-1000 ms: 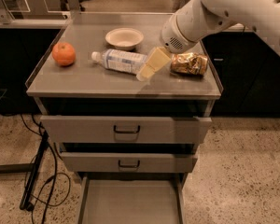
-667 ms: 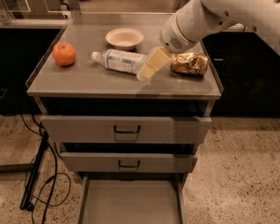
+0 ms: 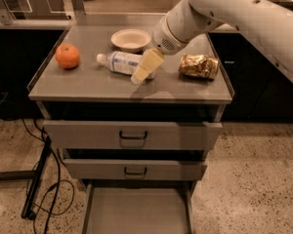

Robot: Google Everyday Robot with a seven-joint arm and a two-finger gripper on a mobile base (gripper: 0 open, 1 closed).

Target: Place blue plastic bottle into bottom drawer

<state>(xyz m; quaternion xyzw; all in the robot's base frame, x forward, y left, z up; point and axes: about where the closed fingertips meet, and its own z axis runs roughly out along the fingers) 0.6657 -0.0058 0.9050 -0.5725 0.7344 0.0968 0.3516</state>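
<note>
The blue plastic bottle [image 3: 118, 61] lies on its side on the cabinet top, white cap pointing left toward the orange. My gripper [image 3: 145, 67] hangs from the white arm and sits over the bottle's right end, low above the top. The bottom drawer [image 3: 136, 212] is pulled out at floor level below the two closed drawers; its flat grey floor is bare.
On the cabinet top are an orange [image 3: 68, 55] at the left, a white bowl [image 3: 131, 39] behind the bottle, and a crumpled gold bag [image 3: 199, 66] at the right. Black cables [image 3: 43, 189] lie on the floor left of the cabinet. Dark cabinets flank both sides.
My gripper has moved slightly left, further over the bottle's right end. The bottle and the drawers have not moved.
</note>
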